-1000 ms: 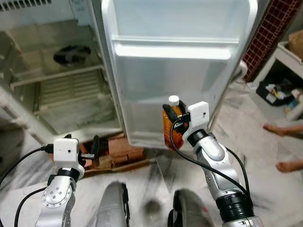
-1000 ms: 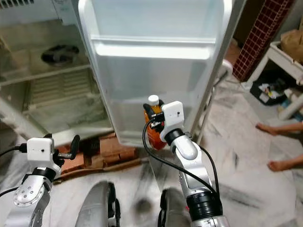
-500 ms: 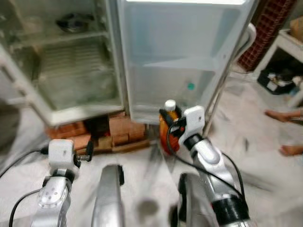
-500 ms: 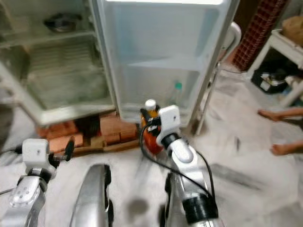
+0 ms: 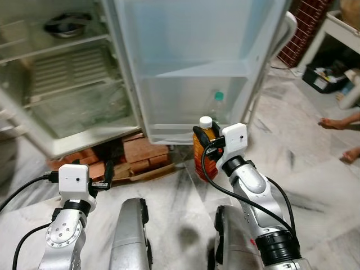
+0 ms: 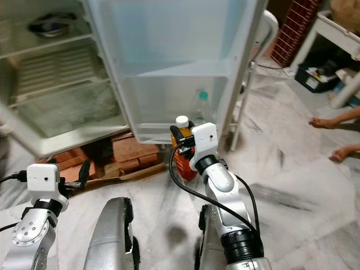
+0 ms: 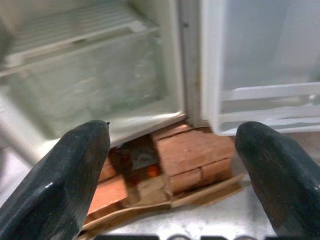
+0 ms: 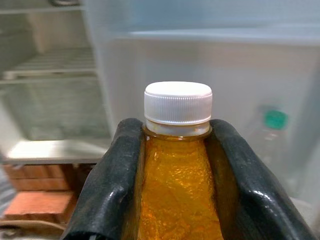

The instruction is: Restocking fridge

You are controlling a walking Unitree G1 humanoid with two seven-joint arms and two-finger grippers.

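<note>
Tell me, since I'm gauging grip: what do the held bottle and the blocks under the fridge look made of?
The orange bottle, clamped by the right gripper, looks like clear glossy plastic with a ribbed white plastic cap. The blocks look like rough, matte red brick.

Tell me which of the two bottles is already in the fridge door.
The clear bottle with the green cap, standing in the door's bottom shelf. The orange bottle with the white cap is outside, clamped in the right gripper.

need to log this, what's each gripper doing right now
Left gripper: open, holding nothing, low before the fridge.
Right gripper: closed on the orange bottle, in front of the door.
</note>
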